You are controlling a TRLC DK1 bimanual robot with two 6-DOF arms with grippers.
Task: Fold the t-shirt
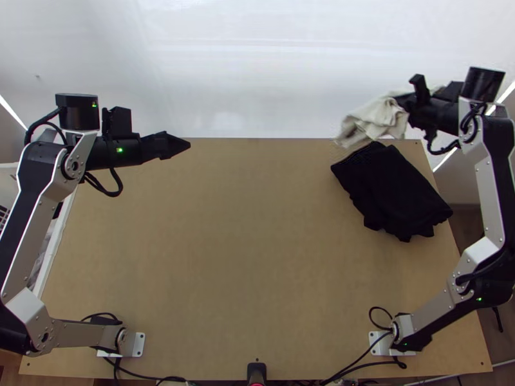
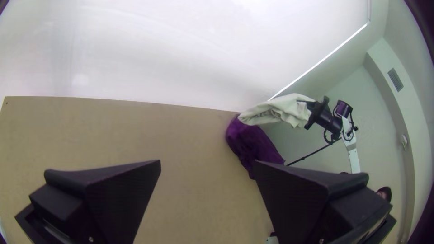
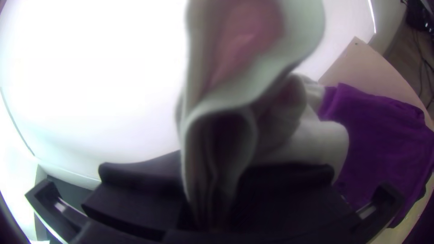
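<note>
Right tool (image 1: 407, 101) clenches a bunched, pale t-shirt (image 1: 376, 122) at the far end of a dark folded cloth (image 1: 393, 193).
The t-shirt is caught between the tool's two fingers, its loose folds hanging out toward the left in the top view, near the dark cloth's far edge; whether the two fabrics touch, the pictures cannot tell. The dark cloth lies flat in layers on the wooden desk (image 1: 244, 244). Well apart to the dark cloth's left, the left tool (image 1: 187, 145) is released, its fingers spread wide in its wrist view.

Lab-like place: two robot arms (image 1: 87, 335)
</note>
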